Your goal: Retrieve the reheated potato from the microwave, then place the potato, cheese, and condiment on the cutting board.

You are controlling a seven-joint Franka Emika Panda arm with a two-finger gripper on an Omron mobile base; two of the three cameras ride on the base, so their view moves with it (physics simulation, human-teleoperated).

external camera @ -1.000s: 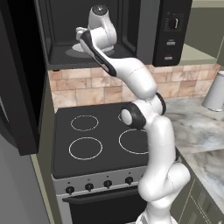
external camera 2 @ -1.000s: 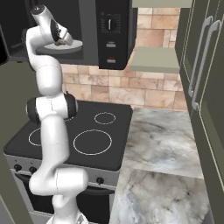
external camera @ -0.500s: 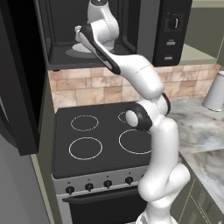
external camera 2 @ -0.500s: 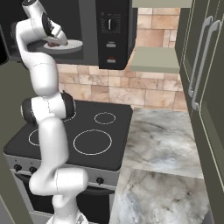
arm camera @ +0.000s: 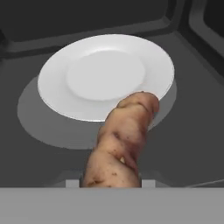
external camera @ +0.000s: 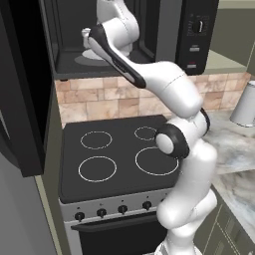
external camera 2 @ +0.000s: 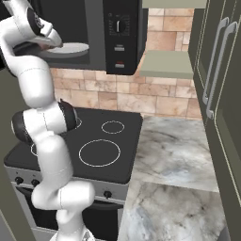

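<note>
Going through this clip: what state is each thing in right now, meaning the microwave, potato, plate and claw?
microwave: door open, cavity exposed.
potato: gripped, lifted off the plate.
plate: bare, lying flat on the microwave floor.
claw: shut on the potato, at the microwave's opening.

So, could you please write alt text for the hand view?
A brown potato fills the foreground, held up close to the camera, above a bare white plate resting on the dark floor of the microwave.
</note>
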